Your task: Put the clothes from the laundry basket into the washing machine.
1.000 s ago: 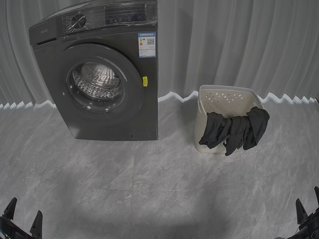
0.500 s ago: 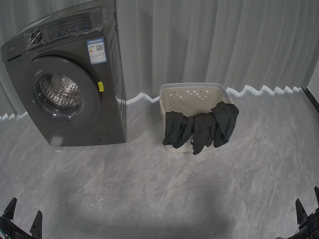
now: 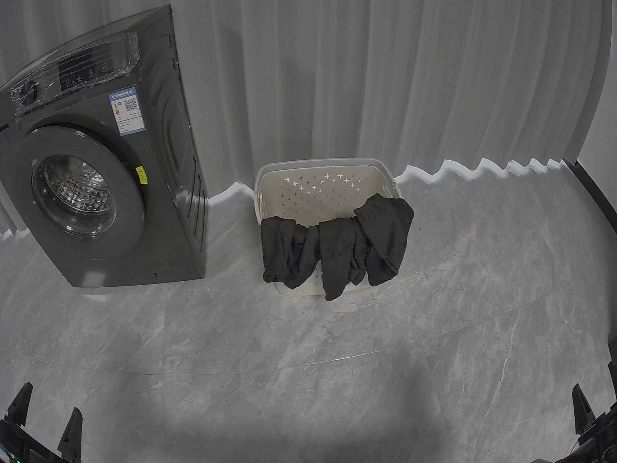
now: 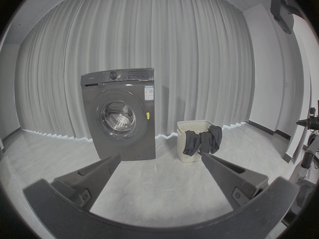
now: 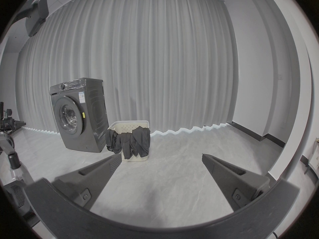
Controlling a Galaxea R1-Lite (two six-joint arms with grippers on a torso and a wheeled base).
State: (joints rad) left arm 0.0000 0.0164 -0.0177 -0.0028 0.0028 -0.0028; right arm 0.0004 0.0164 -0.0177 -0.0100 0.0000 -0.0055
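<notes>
My left claw (image 4: 159, 158) sits low at my left side above the grey marble floor (image 3: 308, 368). Its two dark fingers are spread wide and there is nothing between them. My right claw (image 5: 161, 158) sits just as low at my right side, also spread wide and holding nothing. Both are well apart from the laundry.

Farther out across the bare floor, roughly straight ahead of me, the laundry basket (image 3: 321, 184) stands upright. It is a pale plastic tub with small star-shaped holes in its back wall. The clothes (image 3: 337, 242) are dark garments draped over the basket's near rim. They hang down its front wall in several bunched folds, and the longest fold reaches almost to the floor.

To the left of the basket, near it but not touching, stands the washing machine (image 3: 96, 213). It is dark grey, and the steel drum shows in the middle of its round front door.

Behind both, a pale pleated curtain (image 3: 385, 65) runs across the back of the room down to the floor.
</notes>
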